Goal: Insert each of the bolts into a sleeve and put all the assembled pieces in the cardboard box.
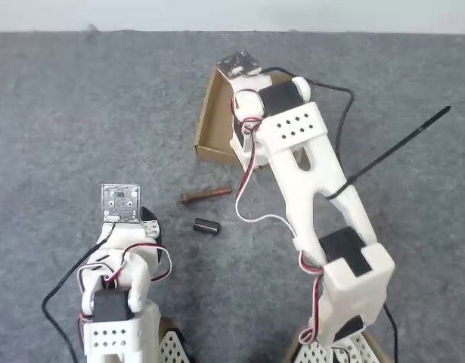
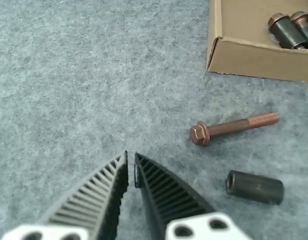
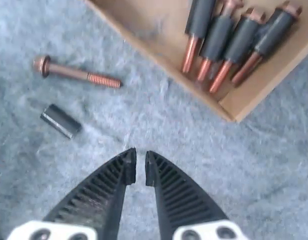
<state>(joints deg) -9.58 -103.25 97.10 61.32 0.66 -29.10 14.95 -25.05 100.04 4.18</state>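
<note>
The cardboard box (image 1: 209,121) near the table's far edge holds four assembled pieces (image 3: 234,40), and the likely slip is at the pick: the left gripper (image 2: 131,157) and right gripper (image 3: 138,155) both hang empty with jaws all but closed, so coming down like that would probably knock a round part rolling rather than grip it. The loose bolt (image 1: 206,196) lies flat about mid-table, just on the near side of the box. Its long axis runs nearly across the table, head toward the left arm's side and threads toward the right. The sleeve (image 1: 206,225) lies apart from it toward the near edge, bore roughly parallel.
</note>
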